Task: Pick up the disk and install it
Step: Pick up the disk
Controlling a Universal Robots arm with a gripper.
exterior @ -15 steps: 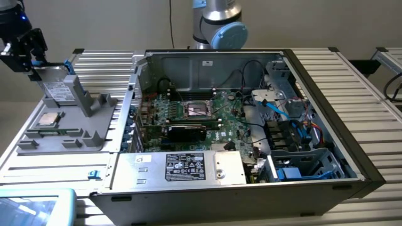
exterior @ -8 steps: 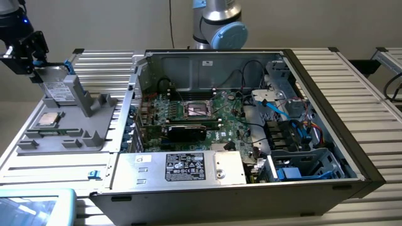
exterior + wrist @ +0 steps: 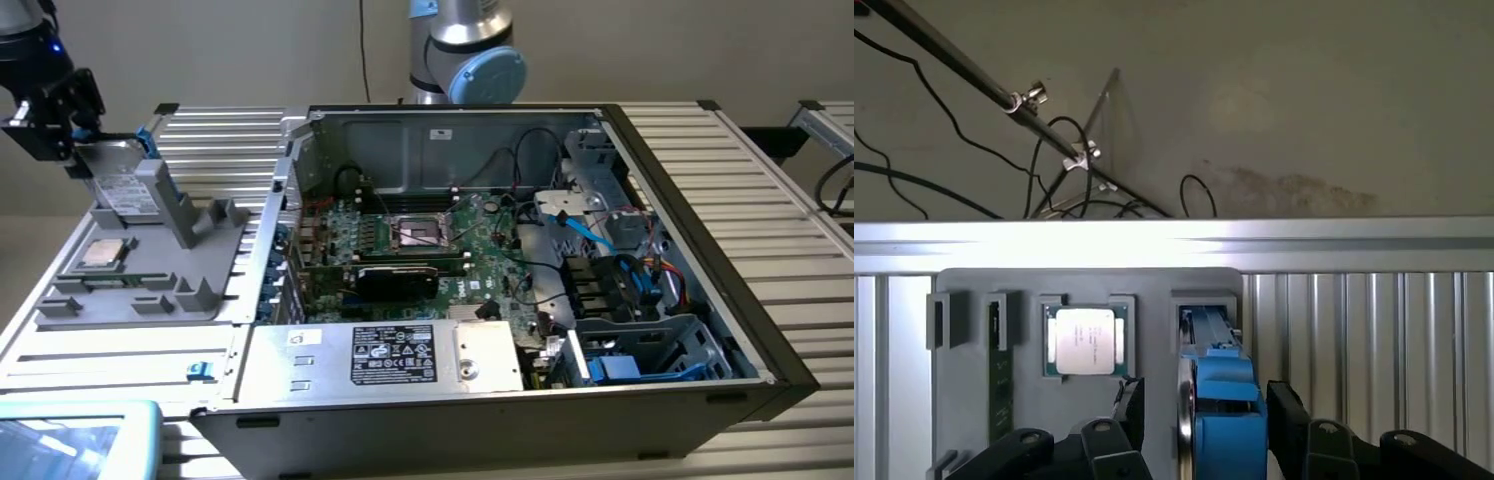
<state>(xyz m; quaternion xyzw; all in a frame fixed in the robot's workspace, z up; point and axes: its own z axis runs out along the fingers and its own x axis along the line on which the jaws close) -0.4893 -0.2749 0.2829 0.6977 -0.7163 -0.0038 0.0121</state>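
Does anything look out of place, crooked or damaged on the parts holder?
Nothing stands out. The disk stands upright in its slot of the grey holder, the processor chip lies flat in its pocket, and the gripper straddles the disk with jaws open.

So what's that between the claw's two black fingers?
The disk, standing on edge in the grey holder. The wrist view shows it, with the open gripper straddling it.
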